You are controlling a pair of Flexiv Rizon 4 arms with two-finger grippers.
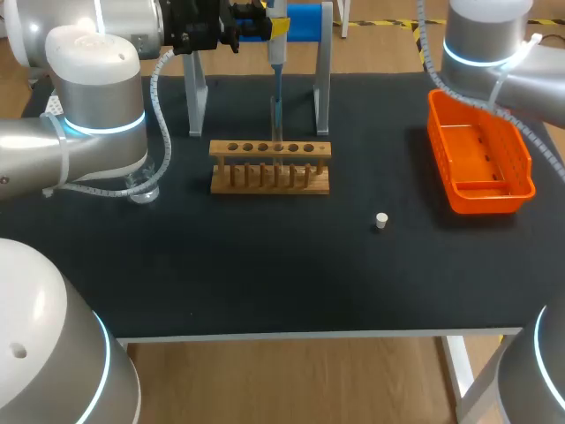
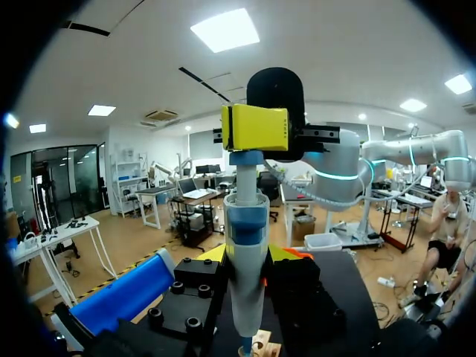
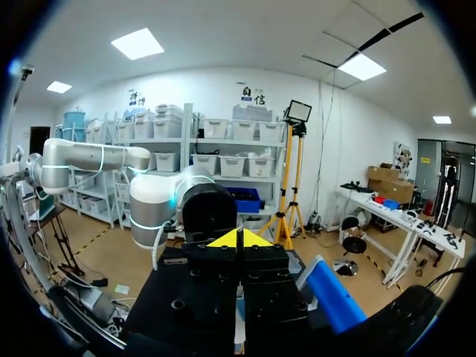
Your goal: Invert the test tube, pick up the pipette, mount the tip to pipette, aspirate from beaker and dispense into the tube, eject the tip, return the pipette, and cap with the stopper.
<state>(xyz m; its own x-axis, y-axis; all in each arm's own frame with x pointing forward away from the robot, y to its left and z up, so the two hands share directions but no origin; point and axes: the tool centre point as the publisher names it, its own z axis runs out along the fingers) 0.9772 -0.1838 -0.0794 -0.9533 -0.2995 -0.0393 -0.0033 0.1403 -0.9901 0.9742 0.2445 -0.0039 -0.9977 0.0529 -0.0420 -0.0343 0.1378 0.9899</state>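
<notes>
Because the left end effector (image 2: 249, 259) clamps the pipette (image 1: 276, 44) upright by its body, the tip (image 1: 275, 119) hangs plumb over the wooden rack (image 1: 225, 148), judged ready for dispensing. The right end effector (image 3: 239, 239) is pinched closed on nothing. The stopper (image 1: 380, 220) lies on the tabletop (image 1: 265, 265), awaiting capping. The beaker (image 1: 143, 190) stands beside the left arm (image 1: 97, 97).

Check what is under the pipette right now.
The wooden rack sits under the pipette, whose tip meets what seems a clear tube in a middle hole. The tube's inside is visible, with the blue tip in it.
</notes>
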